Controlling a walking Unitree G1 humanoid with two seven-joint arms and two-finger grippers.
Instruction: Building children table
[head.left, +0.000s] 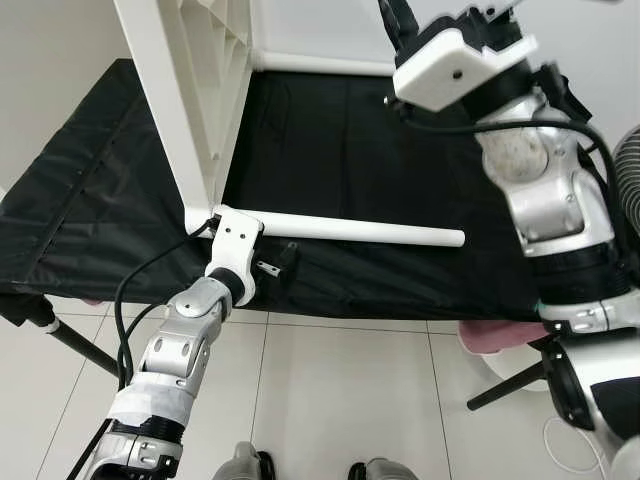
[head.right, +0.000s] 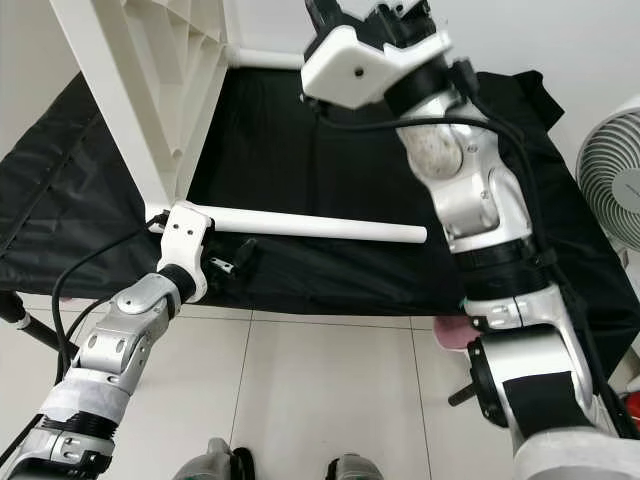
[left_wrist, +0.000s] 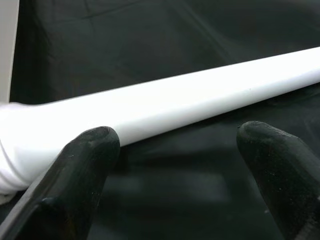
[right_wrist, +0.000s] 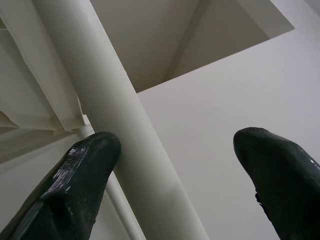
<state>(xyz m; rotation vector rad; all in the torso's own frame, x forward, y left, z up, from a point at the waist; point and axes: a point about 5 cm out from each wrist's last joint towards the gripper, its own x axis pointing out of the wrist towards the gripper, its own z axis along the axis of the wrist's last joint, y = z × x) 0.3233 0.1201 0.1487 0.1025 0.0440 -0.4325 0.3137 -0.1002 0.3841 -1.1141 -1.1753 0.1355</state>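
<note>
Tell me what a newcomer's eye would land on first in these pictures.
First, the white table top standing on its edge on the black cloth, with a white leg jutting sideways from its lower corner. Next, the left gripper sits open right beside that leg near the joint. The right gripper is raised high at the far side, open by another white leg.

Head eyes look down, share white leg (head.left: 360, 230); wrist views close.
</note>
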